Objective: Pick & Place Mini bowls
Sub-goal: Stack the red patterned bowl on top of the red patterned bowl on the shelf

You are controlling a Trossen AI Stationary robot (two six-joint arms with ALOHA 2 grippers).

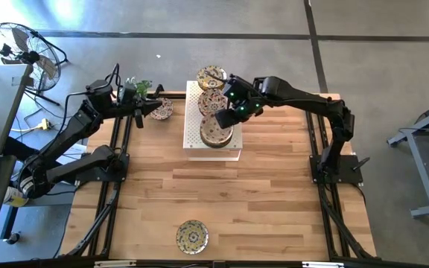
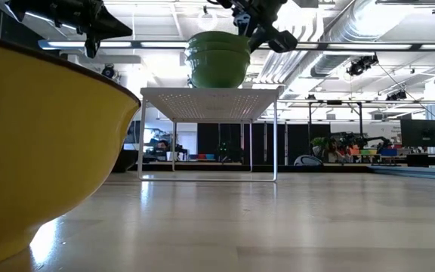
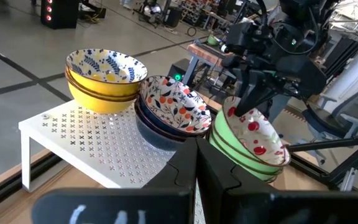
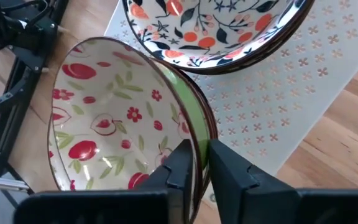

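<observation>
High view: the right end effector (image 1: 228, 113) is over the white perforated rack (image 1: 211, 149) at the far middle of the desk (image 1: 274, 201), at the nearest of three stacks of mini bowls (image 1: 216, 131). The left end effector (image 1: 149, 109) waits near the desk's far left edge, next to a single bowl (image 1: 161, 110). One more patterned bowl (image 1: 191, 236) lies alone at the near edge.

Low view: a yellow bowl (image 2: 44, 143) sits very close to the lens. Beyond it, green bowls (image 2: 217, 64) stand stacked on the rack, with the right arm's tool coming down onto their rim from above.

Left wrist view: yellow stack (image 3: 104, 78), dark blue stack (image 3: 169, 109) and green stack (image 3: 250, 140) stand in a row on the rack. The right arm's tool grips the top green bowl's far rim. The left end effector's own fingers (image 3: 182, 171) look pressed together, carrying nothing.

Right wrist view: the right end effector is clamped on the rim of the top green bowl (image 4: 114, 118), one finger inside, one outside; that bowl is tilted against the one beneath it.

Risk: a pinch on a thin glazed rim could slip, letting the bowl pivot or drop. The nested bowl below could lift with it and then fall. A sideways swing could strike the neighbouring dark blue stack.
</observation>
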